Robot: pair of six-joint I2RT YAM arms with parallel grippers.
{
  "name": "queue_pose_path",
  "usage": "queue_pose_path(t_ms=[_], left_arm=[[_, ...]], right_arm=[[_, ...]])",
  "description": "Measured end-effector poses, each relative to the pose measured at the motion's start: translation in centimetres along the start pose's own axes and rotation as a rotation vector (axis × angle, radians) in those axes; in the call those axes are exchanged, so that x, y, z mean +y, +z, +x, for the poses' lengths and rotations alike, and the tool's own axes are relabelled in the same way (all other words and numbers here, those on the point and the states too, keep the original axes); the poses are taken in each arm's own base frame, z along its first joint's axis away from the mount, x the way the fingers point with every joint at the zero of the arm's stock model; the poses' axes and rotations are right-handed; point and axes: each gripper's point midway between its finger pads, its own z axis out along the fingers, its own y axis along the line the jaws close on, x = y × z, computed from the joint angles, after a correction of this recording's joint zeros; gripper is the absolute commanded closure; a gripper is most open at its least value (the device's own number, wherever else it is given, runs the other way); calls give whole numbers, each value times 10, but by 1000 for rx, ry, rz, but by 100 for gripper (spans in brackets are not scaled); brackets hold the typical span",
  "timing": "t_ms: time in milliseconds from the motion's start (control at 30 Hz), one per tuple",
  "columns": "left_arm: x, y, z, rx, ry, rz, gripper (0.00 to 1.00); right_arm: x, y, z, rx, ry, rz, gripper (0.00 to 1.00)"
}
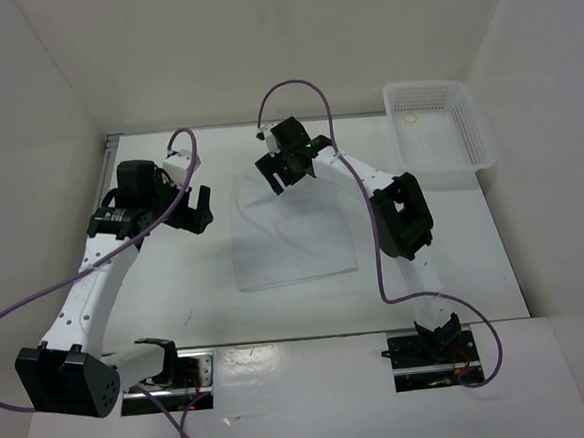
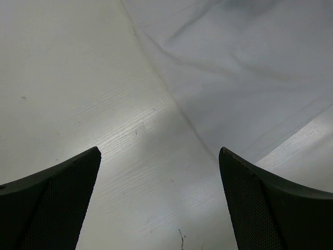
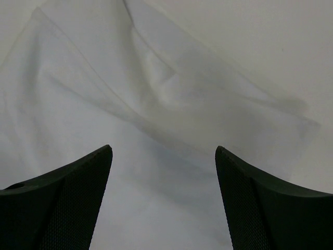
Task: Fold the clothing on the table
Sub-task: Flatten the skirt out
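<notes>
With the clothing (image 1: 291, 229) lying flat at mid-worktop (image 1: 456, 268), the left tool (image 1: 199, 211) hovers fully open and empty beside its left edge and the right tool (image 1: 287, 172), wide open and empty, above its far edge, evidently staged for a folding grasp.

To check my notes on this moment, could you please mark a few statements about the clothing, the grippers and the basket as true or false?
1. The clothing lies spread on the table. True.
2. The left gripper is shut on the clothing. False: it is open over bare table beside the clothing's edge, holding nothing.
3. The right gripper is open above the clothing. True.
4. The clothing lies in the basket. False: the basket stands at the table's far right corner, apart from the clothing.
</notes>
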Motion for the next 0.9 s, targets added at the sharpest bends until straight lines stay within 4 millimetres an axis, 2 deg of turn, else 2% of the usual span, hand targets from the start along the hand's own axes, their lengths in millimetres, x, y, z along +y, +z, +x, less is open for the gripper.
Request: queue_pose_path(t_ms=[133, 167, 300, 333, 500, 800, 900], left_arm=[[2, 0, -1, -3, 1, -9, 0], [2, 0, -1, -4, 2, -10, 0], [3, 2, 0, 3, 0, -12, 0], [3, 3, 1, 5, -1, -12, 0], [4, 6, 3, 19, -5, -12, 0], [4, 6, 3, 18, -4, -13, 0], [4, 7, 3, 18, -4, -13, 0]], right_arm=[[-5, 17, -22, -38, 26, 24, 23], [-5, 21, -25, -43, 30, 27, 28], [-8, 44, -16, -14, 47, 47, 49], [-8, 49, -12, -1, 48, 50, 51], [-10, 64, 13, 69, 60, 63, 53], [-17, 65, 14, 71, 69, 82, 53], [-18, 66, 15, 73, 68, 84, 59]])
